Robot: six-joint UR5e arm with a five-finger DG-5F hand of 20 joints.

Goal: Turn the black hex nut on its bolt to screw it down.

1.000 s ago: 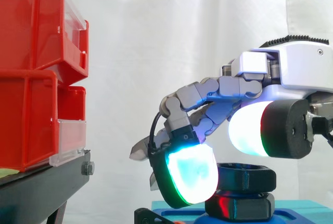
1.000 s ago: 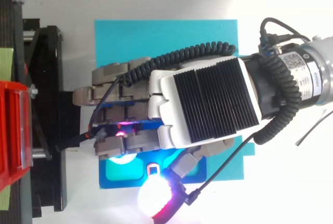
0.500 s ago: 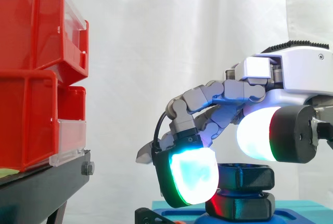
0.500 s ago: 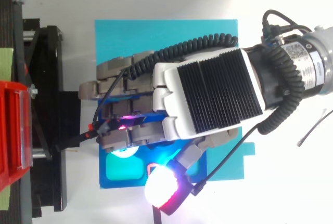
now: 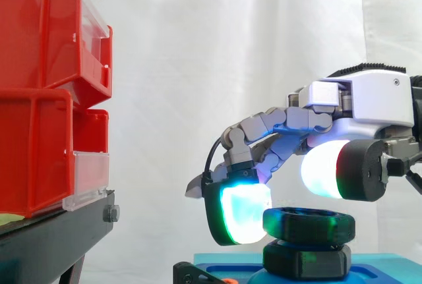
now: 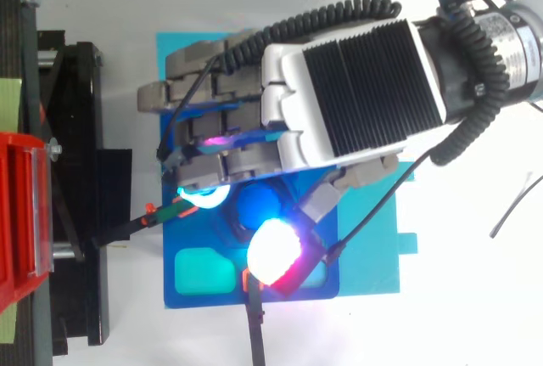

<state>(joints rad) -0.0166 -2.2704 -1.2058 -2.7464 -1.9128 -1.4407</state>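
Clearly thick, the black hex nut [image 5: 308, 225] sits level; robot hand [image 5: 366, 107] does not hold it.

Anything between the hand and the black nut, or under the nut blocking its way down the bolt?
Nothing visible separates the hand from the black hex nut, which it hangs close over. Directly beneath the nut sits a second black hex piece, nearly touching, so little downward travel seems left.
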